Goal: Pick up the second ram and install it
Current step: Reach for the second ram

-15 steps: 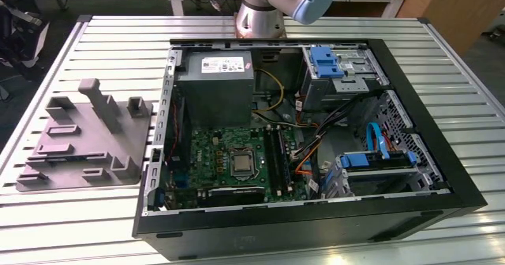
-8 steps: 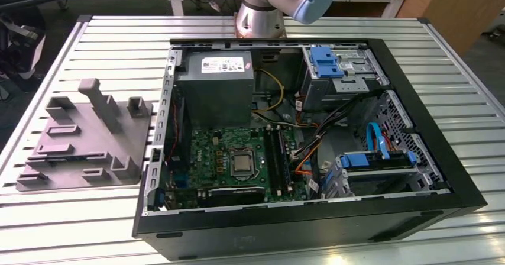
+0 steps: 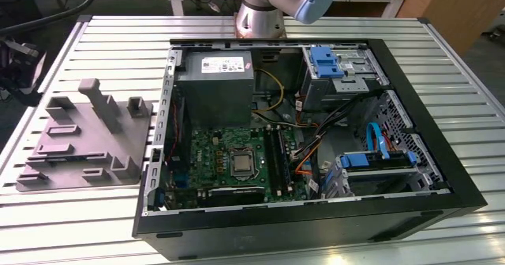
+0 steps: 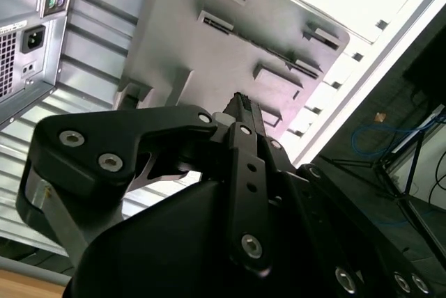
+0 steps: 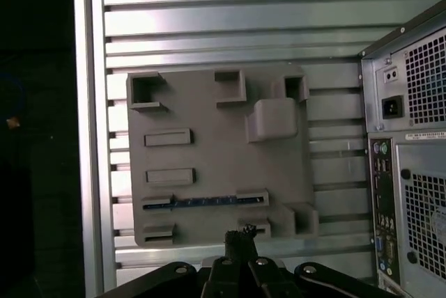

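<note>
Grey tray (image 5: pixel 209 152) w/ second ram (image 5: pixel 202 202), gripper (image 5: pixel 239 239) apart

you'll find the second ram (image 5: pixel 195 202) dark blue-green, the tray (image 5: pixel 209 152) plain grey, the motherboard (image 3: pixel 213 149) green, the case (image 3: pixel 316 215) black, its drive brackets (image 3: pixel 325 61) blue, and the table (image 3: pixel 442 58) silver, striped with ribs.
</note>
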`<state>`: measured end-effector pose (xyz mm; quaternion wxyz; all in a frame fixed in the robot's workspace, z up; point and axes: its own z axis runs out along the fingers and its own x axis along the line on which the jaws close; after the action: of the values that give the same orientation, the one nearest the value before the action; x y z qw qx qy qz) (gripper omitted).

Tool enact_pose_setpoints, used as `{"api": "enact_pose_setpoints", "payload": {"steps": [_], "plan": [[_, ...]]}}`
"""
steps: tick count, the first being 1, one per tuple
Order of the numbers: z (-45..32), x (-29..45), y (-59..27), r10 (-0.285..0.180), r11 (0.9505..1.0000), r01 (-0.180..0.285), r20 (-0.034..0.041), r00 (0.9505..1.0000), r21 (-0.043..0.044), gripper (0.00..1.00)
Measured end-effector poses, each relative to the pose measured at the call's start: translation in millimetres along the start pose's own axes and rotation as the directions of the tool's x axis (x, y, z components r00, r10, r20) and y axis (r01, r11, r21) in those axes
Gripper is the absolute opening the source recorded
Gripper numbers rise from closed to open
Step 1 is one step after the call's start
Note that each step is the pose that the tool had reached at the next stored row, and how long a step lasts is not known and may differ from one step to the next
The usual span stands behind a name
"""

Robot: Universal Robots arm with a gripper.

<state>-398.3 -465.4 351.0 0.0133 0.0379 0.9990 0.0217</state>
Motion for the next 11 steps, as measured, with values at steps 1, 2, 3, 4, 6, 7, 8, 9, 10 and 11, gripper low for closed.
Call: {"api": "enact_pose_setpoints", "payload": {"steps": [1,2,3,4,6,7,8,9,10,11], "plan": [[1.9,0.0,-1.7,0.000,1.0000,0.000,0.0000,1.0000,0.0000,0.10],[3.7,0.0,-3.1,0.000,1.0000,0.000,0.0002,1.0000,-0.0002,0.10],[5.4,-0.1,-4.3,0.000,1.0000,0.000,0.0001,1.0000,-0.0002,0.10],[7.2,-0.1,-5.4,0.000,1.0000,0.000,0.0001,1.0000,-0.0002,0.10],[10.6,-0.1,-7.0,0.000,1.0000,0.000,-0.0002,1.0000,0.0000,0.10],[12.4,-0.1,-7.5,0.000,1.0000,0.000,-0.0004,1.0000,0.0001,0.10],[14.3,0.0,-8.0,0.000,1.0000,0.000,-0.0005,1.0000,0.0001,0.10],[16.1,0.0,-8.4,0.000,1.0000,0.000,-0.0006,1.0000,0.0000,0.10],[17.9,0.1,-8.8,0.000,1.0000,0.000,-0.0006,1.0000,0.0000,0.10],[19.7,0.1,-9.1,0.000,1.0000,0.000,-0.0007,1.0000,0.0000,0.10]]}}
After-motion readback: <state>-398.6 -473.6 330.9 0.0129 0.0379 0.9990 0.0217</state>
